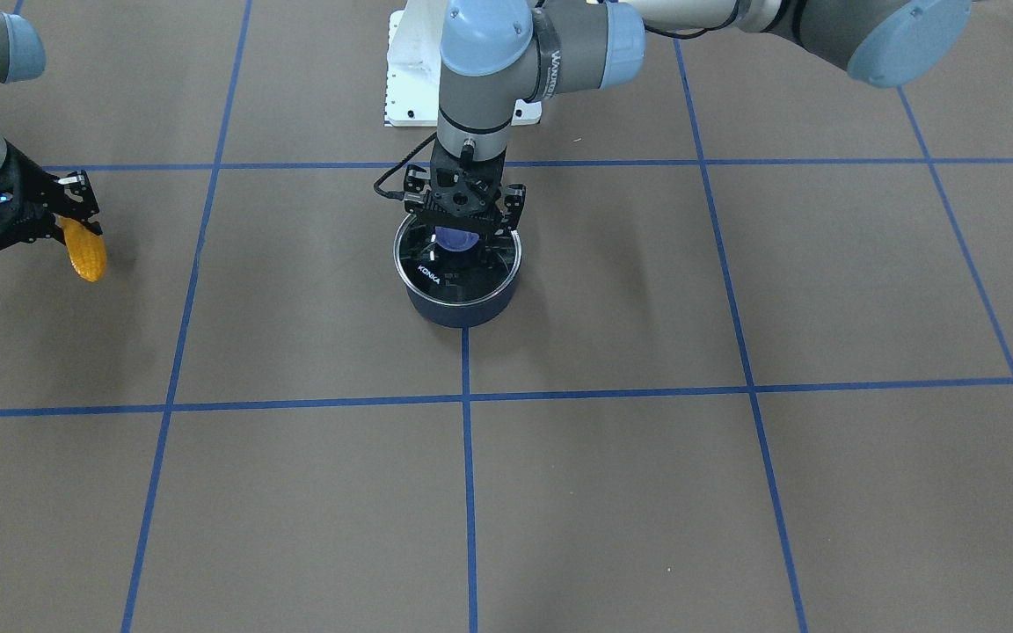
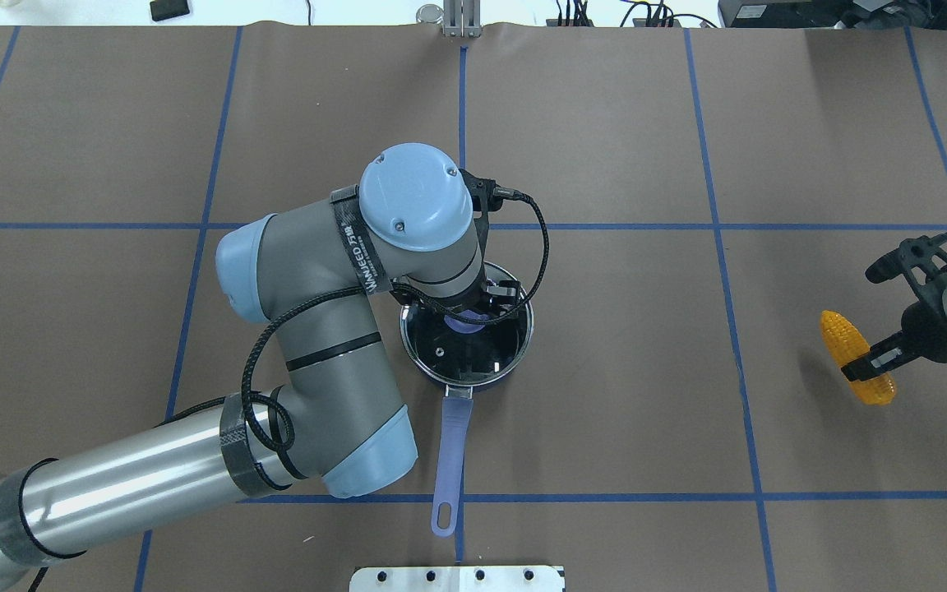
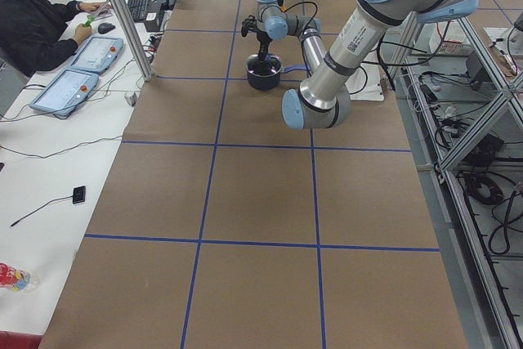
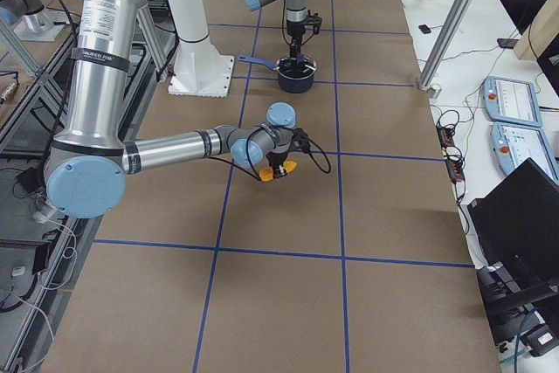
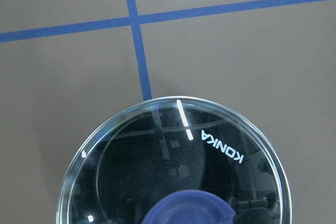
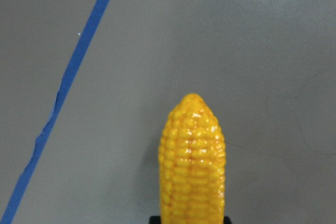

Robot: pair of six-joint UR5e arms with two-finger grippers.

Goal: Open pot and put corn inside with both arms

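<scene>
The worktop (image 2: 605, 123) is a broad brown sheet crossed by blue tape lines (image 2: 716, 226), with bare surface on every side of the pot (image 1: 461, 309), which stands near the middle. Its purple-blue handle (image 2: 450, 436) lies along a tape line, pointing toward the robot's white base plate (image 2: 457, 580) at the near edge. The corn (image 2: 839, 333) is well apart from the pot, out toward the robot's right end of the worktop.

The clear KONKA lid (image 5: 157, 166) sits on the pot's rim. The left gripper (image 1: 462, 221) stands vertically over it, its fingers down on either side of the purple knob (image 1: 456, 238) — whether they actually press on the knob I cannot tell.

The right gripper (image 2: 872, 362) is closed across the corn near its thicker end, the tapered tip pointing away from the wrist. The cob hangs low — lifted or touching the worktop, I cannot tell.
</scene>
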